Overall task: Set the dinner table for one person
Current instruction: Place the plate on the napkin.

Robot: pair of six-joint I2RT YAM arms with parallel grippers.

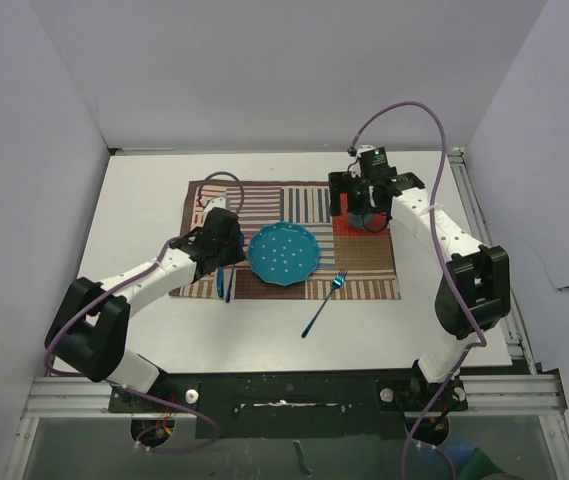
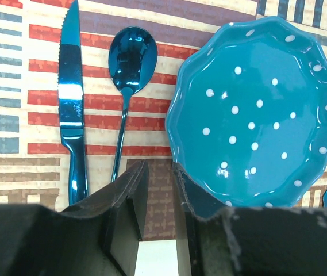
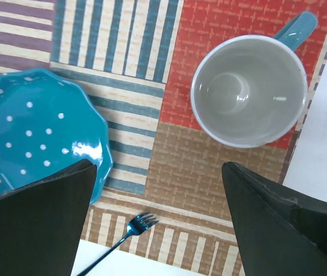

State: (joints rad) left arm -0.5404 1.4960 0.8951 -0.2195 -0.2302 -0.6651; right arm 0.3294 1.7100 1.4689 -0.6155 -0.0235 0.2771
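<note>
On the white dinner table (image 1: 144, 200) lies a striped patchwork mat (image 1: 364, 265). A blue dotted plate (image 1: 283, 252) sits at the mat's middle. A blue knife (image 2: 71, 103) and a blue spoon (image 2: 130, 63) lie side by side left of the plate (image 2: 255, 109). My left gripper (image 2: 160, 167) hovers near their handles, its jaws a narrow gap apart with only mat between them. A blue mug (image 3: 249, 89), white inside, stands upright on the red patch. My right gripper (image 3: 157, 167) is wide open above the mat, apart from the mug. A blue fork (image 1: 324, 303) lies half off the mat's near edge.
White walls enclose the table on three sides. Aluminium rails (image 1: 484, 215) run along the right and near edges. Purple cables (image 1: 404, 110) arch over both arms. The fork's tines (image 3: 143, 221) rest on the mat close to the plate (image 3: 37, 132).
</note>
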